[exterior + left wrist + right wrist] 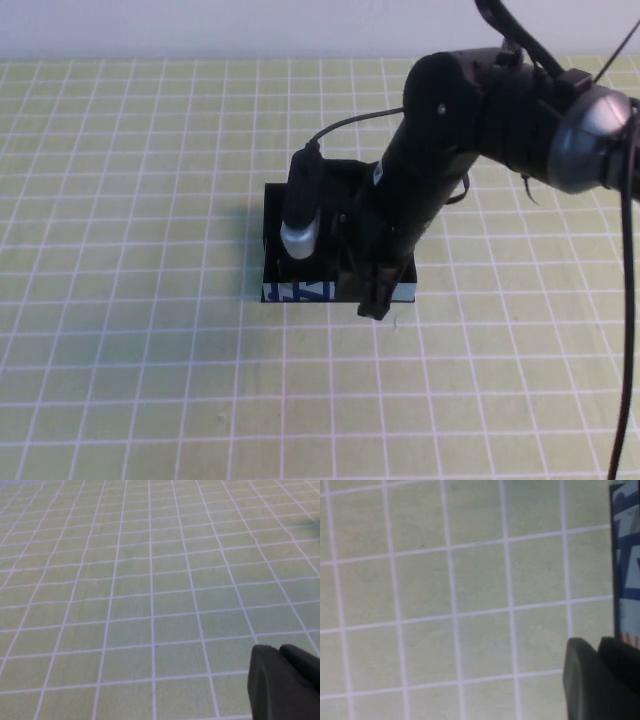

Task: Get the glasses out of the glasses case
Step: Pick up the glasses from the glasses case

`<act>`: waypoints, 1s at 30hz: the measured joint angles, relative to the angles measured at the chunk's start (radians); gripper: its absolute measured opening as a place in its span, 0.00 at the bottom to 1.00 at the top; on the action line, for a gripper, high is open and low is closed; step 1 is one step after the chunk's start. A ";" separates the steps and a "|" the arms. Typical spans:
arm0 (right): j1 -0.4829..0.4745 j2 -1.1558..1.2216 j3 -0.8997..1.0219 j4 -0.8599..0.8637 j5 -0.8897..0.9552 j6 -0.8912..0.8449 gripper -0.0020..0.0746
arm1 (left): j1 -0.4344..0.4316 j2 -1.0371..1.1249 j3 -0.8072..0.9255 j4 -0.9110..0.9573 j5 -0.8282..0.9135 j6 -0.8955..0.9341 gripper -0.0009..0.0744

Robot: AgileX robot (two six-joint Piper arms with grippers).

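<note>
Right gripper [375,300] low over front edge of glasses case [300,291]; finger spread unclear. Case: small black box mid-mat, front wall white with blue marks, orange spot, print unreadable. Interior hidden by arm; glasses not visible. Left gripper [285,685] elsewhere above green grid mat [120,300], state unclear.
</note>
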 joint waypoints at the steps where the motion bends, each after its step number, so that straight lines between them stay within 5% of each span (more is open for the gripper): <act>1: 0.001 0.022 -0.028 -0.016 0.005 -0.015 0.08 | 0.000 0.000 0.000 0.000 0.000 0.000 0.01; 9: 0.001 0.123 -0.160 -0.085 0.000 -0.071 0.34 | 0.000 0.000 0.000 0.000 0.000 0.000 0.01; 30: -0.029 0.221 -0.178 -0.093 -0.125 -0.174 0.36 | 0.000 0.000 0.000 0.000 0.000 0.000 0.01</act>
